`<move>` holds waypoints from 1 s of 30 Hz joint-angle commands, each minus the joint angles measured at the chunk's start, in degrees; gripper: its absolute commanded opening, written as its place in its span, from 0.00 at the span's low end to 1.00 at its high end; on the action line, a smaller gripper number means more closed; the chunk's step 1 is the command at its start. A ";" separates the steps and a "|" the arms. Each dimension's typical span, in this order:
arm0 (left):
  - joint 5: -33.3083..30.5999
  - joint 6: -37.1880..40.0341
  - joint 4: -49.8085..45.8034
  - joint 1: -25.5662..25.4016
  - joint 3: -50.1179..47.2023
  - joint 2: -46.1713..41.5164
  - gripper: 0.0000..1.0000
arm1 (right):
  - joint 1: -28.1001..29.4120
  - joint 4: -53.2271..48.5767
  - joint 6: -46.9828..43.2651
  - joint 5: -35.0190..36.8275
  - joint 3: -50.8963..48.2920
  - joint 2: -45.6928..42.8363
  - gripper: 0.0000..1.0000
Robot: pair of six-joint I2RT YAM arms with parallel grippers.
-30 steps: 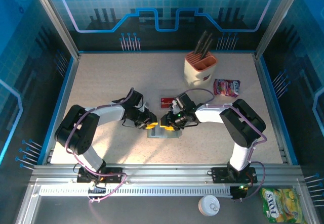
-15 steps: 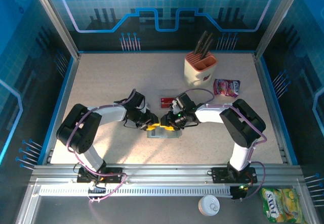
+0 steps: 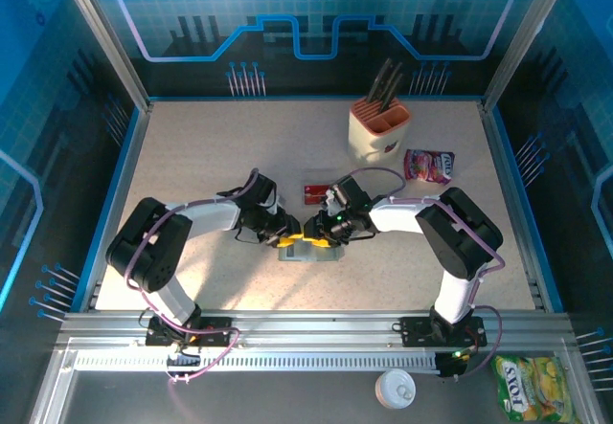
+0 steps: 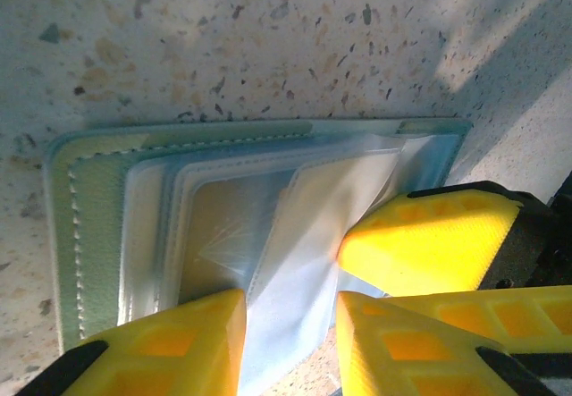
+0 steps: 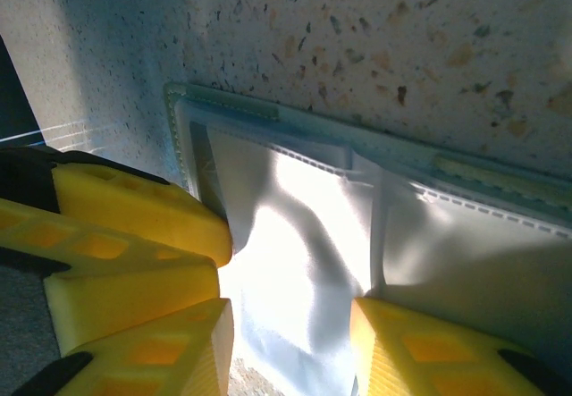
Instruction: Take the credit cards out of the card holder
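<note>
The grey-green card holder (image 3: 308,250) lies open and flat on the table, its clear plastic sleeves (image 4: 268,226) facing up. Both grippers meet over it. My left gripper (image 3: 288,238) (image 4: 290,347) is open, its yellow fingers (image 4: 179,347) standing either side of a loose clear sleeve. My right gripper (image 3: 314,234) (image 5: 290,351) is open too, astride a pale sleeve (image 5: 313,244) of the card holder (image 5: 268,114). One finger of the right gripper reaches into the left wrist view. A red credit card (image 3: 317,192) lies on the table just behind the grippers. I cannot make out any cards inside the sleeves.
A cream knife block (image 3: 378,127) stands at the back right, with a pink snack packet (image 3: 428,166) beside it. A yellow packet (image 3: 530,386) and a white lid (image 3: 395,388) lie beyond the near rail. Blue walls enclose the table.
The left arm has edged slightly right toward the card holder. The right arm and the wallet have not moved.
</note>
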 commanded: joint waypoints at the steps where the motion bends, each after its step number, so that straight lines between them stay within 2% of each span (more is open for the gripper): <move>1: -1.52 0.32 -2.69 -0.87 1.09 1.02 0.34 | -0.47 -3.57 -0.15 1.03 -1.41 -0.03 0.41; 8: -5.26 1.65 -5.50 -0.81 2.13 -1.42 0.37 | -0.47 -3.71 -0.20 0.98 -1.50 -0.03 0.41; 19: -0.30 -0.10 -1.53 -1.40 2.10 2.13 0.30 | -0.47 -3.62 -0.10 0.84 -0.97 0.31 0.41; 30: 0.20 -0.81 -0.97 -1.46 2.84 0.31 0.24 | -0.30 -1.24 0.19 -0.04 -0.90 -2.03 0.41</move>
